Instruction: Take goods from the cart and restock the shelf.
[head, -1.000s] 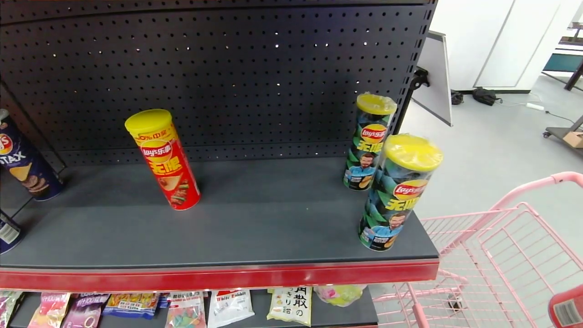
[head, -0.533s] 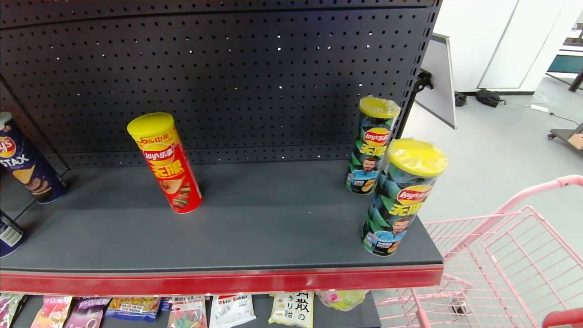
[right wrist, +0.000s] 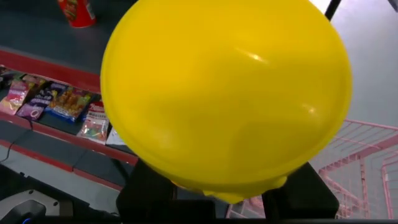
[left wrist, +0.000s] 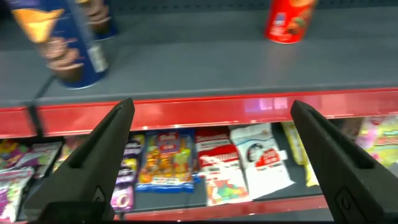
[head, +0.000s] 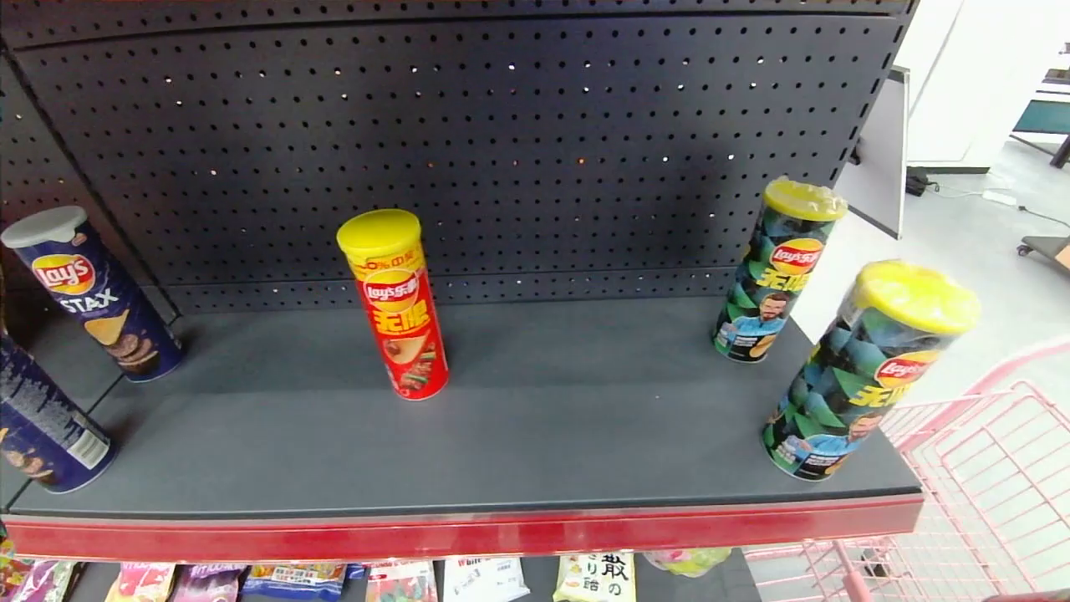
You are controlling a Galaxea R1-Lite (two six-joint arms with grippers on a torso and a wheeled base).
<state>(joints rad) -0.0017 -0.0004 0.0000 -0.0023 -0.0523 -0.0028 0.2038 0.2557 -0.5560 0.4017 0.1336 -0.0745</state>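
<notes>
Right wrist view: the right hand (right wrist: 221,196) pinches a canister with a round yellow plastic lid (right wrist: 224,93), near the pink wire cart (right wrist: 367,162) and the dark grey metal shelf (head: 543,443). Facing that shelf's red front edge, the left hand (left wrist: 211,109) is spread wide. A red cardboard chip can (head: 401,322) stands upright on the shelf.

Head view: shelf (head: 501,435) is seen from above, facing forward.
Left wrist view: its front edge is faced closely — from low.
Right wrist view: yellow-lidded can (right wrist: 224,93) is seen close-up.
Shared: red can (head: 401,309).
</notes>
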